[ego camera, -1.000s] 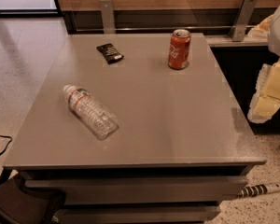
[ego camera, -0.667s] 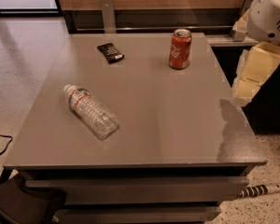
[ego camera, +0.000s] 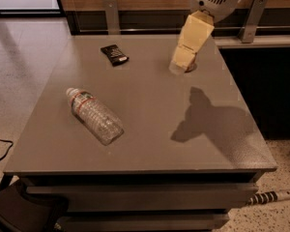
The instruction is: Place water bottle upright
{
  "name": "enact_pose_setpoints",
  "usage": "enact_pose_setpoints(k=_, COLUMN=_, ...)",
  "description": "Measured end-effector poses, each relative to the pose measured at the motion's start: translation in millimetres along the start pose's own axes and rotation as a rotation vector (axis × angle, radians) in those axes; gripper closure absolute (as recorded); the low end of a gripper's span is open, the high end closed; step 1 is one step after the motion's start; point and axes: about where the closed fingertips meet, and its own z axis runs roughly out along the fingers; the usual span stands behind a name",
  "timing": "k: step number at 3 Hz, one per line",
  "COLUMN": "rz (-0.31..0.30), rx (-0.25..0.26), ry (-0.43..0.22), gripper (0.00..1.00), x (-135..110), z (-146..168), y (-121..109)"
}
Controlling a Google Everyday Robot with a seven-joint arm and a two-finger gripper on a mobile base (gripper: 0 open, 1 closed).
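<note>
The water bottle [ego camera: 94, 115] lies on its side on the left part of the grey table [ego camera: 150, 144]. It is clear and ribbed, with its white cap pointing to the far left and a red-and-white label band near the neck. My gripper [ego camera: 181, 62] is cream-coloured and hangs from the white arm at the top. It is over the far right part of the table, well to the right of the bottle and apart from it. It holds nothing that I can see.
A small black packet [ego camera: 114, 54] lies at the far side of the table. A red soda can [ego camera: 191, 67] is almost wholly hidden behind the gripper. Metal rail posts [ego camera: 111, 14] stand behind the table. A striped cable [ego camera: 268, 196] lies on the floor at the lower right.
The arm has swung from beyond the table's right edge leftward over the table, and the gripper now covers the red can. The bottle has not moved.
</note>
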Motion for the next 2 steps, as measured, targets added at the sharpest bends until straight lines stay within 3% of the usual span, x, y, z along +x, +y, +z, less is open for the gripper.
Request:
enact_pose_setpoints(k=1, rz=0.101, rx=0.002, ry=0.043, gripper=0.00, x=-39, z=17, y=4)
enact_pose_setpoints(k=2, rz=0.274, rx=-0.026, ry=0.094, gripper=0.00, x=-58, z=49, y=16)
